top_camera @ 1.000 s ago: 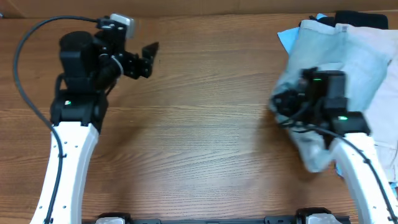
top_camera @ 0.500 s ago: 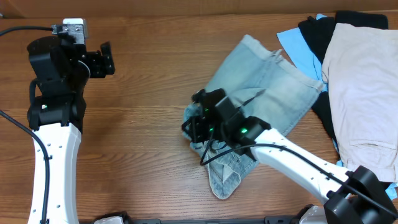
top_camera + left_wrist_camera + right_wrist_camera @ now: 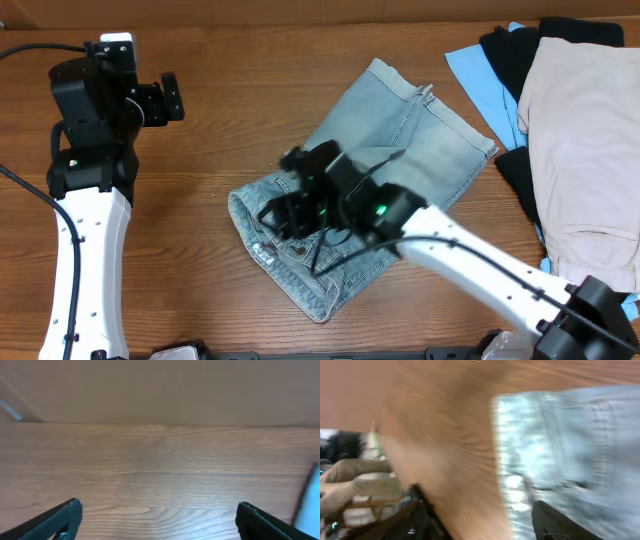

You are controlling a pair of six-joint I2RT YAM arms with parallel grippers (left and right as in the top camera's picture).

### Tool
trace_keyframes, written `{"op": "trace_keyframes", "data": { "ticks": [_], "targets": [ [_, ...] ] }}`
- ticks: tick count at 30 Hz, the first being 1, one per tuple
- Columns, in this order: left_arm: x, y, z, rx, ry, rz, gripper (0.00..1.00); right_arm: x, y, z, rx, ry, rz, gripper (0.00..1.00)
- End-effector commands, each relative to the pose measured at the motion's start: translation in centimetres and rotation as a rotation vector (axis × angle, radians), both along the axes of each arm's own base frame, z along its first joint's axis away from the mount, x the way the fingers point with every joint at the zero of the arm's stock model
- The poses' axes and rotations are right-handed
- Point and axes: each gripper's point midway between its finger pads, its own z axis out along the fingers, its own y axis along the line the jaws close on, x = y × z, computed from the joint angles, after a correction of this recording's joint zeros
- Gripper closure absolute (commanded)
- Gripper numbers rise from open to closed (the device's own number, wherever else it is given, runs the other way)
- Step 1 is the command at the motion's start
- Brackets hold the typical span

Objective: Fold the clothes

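Note:
The light-blue denim shorts lie spread out in the middle of the table, waistband toward the front left and hemmed legs toward the back right. My right gripper hovers over the waistband end, blurred by motion. In the right wrist view its jaws stand open, with bare wood under one finger and the denim edge under the other, nothing pinched. My left gripper is up at the back left, well away from the shorts. It is open over bare wood.
A pile of other clothes sits at the right edge: a beige garment on top, black cloth and sky-blue cloth under it. The pile nearly touches the shorts' right leg. The table's back edge runs past the left gripper.
My right arm dragged the denim shorts from the pile leftward to the table's middle, where they spread out, and its jaws opened and let go. The left arm shifted left.

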Motion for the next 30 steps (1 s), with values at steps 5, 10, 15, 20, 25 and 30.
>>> {"op": "trace_keyframes", "data": {
  "ticks": [5, 10, 15, 20, 25, 30],
  "targets": [
    [-1.7, -8.7, -1.6, 0.014, 0.076, -0.424, 0.00, 11.4, -16.0, 2.1, -0.041, 0.044, -0.517, 0.14],
    [-3.8, -15.0, -5.4, 0.047, 0.219, -0.618, 0.02, 13.9, -25.2, 1.2, -0.063, 0.100, -0.754, 0.00],
    [-4.7, -19.4, -9.6, 0.075, 0.338, -0.728, 0.03, 13.8, -29.3, 0.5, -0.087, 0.135, -0.839, 0.00],
    [-5.0, -20.6, -14.3, 0.109, 0.471, -0.742, 0.06, 13.4, -30.0, 0.0, -0.129, 0.116, -0.804, 0.00],
    [-6.0, -20.2, -17.8, 0.093, 0.600, -0.742, 0.13, 13.2, -30.2, -0.7, -0.150, 0.128, -0.813, 0.00],
    [-7.4, -19.9, -18.8, 0.084, 0.679, -0.743, 0.50, 13.3, -30.6, -0.9, -0.169, 0.122, -0.827, 0.00]
  ]
}}
